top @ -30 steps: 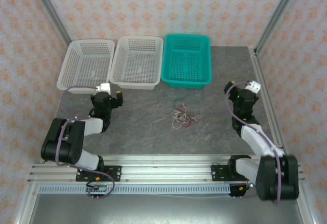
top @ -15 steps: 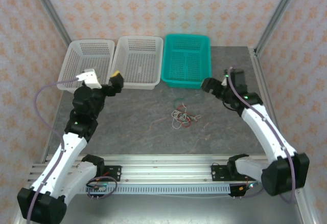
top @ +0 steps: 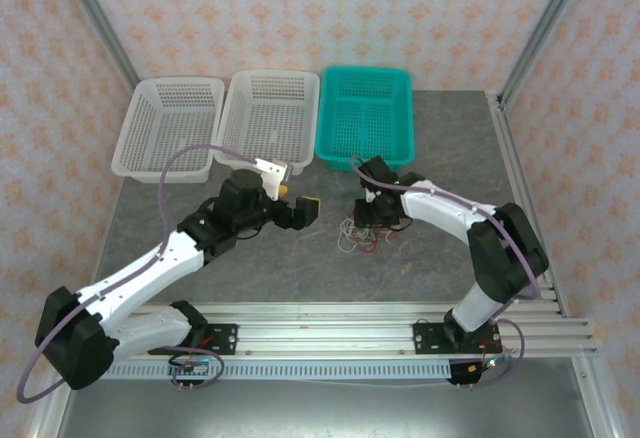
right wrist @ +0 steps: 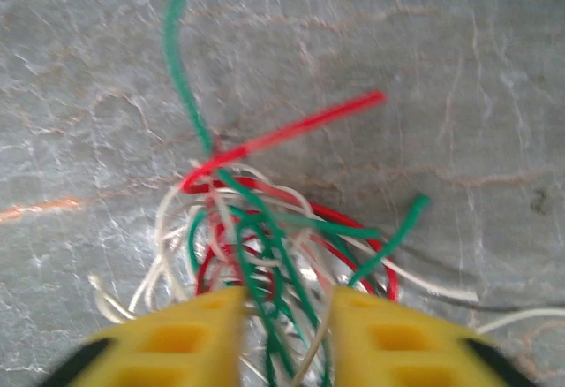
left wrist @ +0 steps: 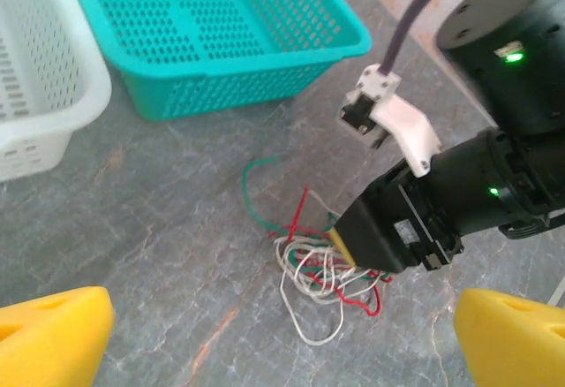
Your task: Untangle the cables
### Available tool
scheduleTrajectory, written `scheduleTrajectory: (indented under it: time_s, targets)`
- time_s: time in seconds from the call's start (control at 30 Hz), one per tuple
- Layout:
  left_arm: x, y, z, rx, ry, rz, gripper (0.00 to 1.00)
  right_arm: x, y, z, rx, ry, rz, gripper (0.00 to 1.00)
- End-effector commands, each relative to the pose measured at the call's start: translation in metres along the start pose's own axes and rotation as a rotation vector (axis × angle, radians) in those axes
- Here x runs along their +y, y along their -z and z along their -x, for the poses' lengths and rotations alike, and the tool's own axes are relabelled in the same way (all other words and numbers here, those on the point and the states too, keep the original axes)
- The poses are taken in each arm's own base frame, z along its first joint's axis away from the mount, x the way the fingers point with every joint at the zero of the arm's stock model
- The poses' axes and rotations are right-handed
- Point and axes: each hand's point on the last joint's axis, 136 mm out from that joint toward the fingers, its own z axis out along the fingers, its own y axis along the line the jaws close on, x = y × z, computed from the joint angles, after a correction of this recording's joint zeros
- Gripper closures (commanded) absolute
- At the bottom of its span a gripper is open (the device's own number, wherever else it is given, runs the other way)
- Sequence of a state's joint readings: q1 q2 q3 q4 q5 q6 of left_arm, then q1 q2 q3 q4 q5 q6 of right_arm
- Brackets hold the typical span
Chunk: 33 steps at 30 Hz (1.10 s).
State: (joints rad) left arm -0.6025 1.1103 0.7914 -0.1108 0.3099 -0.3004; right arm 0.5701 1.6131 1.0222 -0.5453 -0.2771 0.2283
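Both arms reached in: right gripper [right wrist: 284, 306] pinches curly tangled cables [right wrist: 258, 219], left gripper [left wrist: 282, 334] gapes wide.

My right fingers [right wrist: 190, 334]: blurred, cut by the bottom edge (pinching or not, I cannot tell)
Cables [right wrist: 265, 228]: lower strands lost off the edge between those fingers
My left fingertips [left wrist: 53, 334]: cropped at the lower corners

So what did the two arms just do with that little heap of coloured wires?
Both arms swung in from the sides. The right gripper dropped onto the tangle of thin green, red and white wires and closed on some strands. The left gripper came up beside it, wide open. The two white mesh baskets and the teal one stayed put.
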Motion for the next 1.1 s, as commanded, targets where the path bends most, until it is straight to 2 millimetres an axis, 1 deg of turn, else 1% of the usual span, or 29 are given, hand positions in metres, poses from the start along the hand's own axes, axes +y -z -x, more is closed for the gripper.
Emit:
scheduleTrajectory:
  time_s: [0.0, 0.03, 0.1, 0.2, 0.27, 0.33, 0.37, 0.43, 0.47, 0.53, 0.63, 0.7, 0.8, 0.83, 0.97, 1.03, 1.07]
  targets:
    - [-0.004, 0.0, 0.011, 0.024, 0.105, 0.021, 0.0, 0.004, 0.015, 0.012, -0.117, 0.071, 0.022, 0.98]
    - [-0.003, -0.001, 0.012, 0.03, 0.136, 0.031, 0.0, 0.007, 0.02, 0.012, -0.137, 0.089, 0.048, 1.0]
    - [-0.002, -0.003, 0.014, 0.04, 0.207, 0.044, 0.0, 0.015, 0.033, 0.009, -0.18, 0.131, 0.109, 1.0]
    - [0.001, -0.008, 0.013, 0.073, 0.31, 0.084, 0.02, 0.036, 0.055, 0.005, -0.247, 0.2, 0.247, 1.0]
    - [0.005, -0.012, 0.012, 0.11, 0.359, 0.122, 0.03, 0.048, 0.073, 0.006, -0.324, 0.225, 0.34, 1.0]
    - [0.005, -0.015, 0.01, 0.138, 0.404, 0.136, 0.08, 0.055, 0.084, 0.007, -0.395, 0.229, 0.402, 1.0]
    - [0.002, -0.017, 0.011, 0.142, 0.421, 0.124, 0.1, 0.061, 0.098, 0.008, -0.45, 0.237, 0.447, 1.0]
    - [0.001, -0.021, 0.011, 0.138, 0.456, 0.113, 0.15, 0.07, 0.112, 0.007, -0.507, 0.259, 0.52, 1.0]
    - [-0.001, -0.025, 0.012, 0.133, 0.466, 0.097, 0.18, 0.074, 0.118, 0.006, -0.529, 0.269, 0.552, 1.0]
    - [-0.009, -0.032, 0.016, 0.129, 0.481, 0.046, 0.22, 0.081, 0.122, 0.003, -0.536, 0.294, 0.606, 1.0]
    - [-0.031, -0.047, 0.026, 0.122, 0.508, -0.094, 0.25, 0.093, 0.125, -0.002, -0.501, 0.327, 0.68, 1.0]
    - [-0.034, -0.059, 0.026, 0.13, 0.524, -0.117, 0.27, 0.102, 0.128, -0.005, -0.478, 0.34, 0.731, 1.0]
    - [-0.024, -0.077, 0.025, 0.149, 0.529, -0.055, 0.42, 0.106, 0.13, -0.003, -0.477, 0.334, 0.748, 1.0]
    - [-0.022, -0.082, 0.027, 0.15, 0.523, -0.039, 0.45, 0.104, 0.129, -0.001, -0.483, 0.329, 0.737, 1.0]
    - [-0.014, -0.088, 0.031, 0.124, 0.518, 0.003, 0.62, 0.102, 0.131, 0.002, -0.494, 0.325, 0.714, 1.0]
    - [-0.015, -0.093, 0.032, 0.133, 0.518, 0.0, 0.73, 0.103, 0.132, 0.002, -0.499, 0.325, 0.719, 1.0]
    - [-0.015, -0.095, 0.032, 0.139, 0.519, 0.001, 0.85, 0.103, 0.133, 0.003, -0.505, 0.323, 0.72, 1.0]
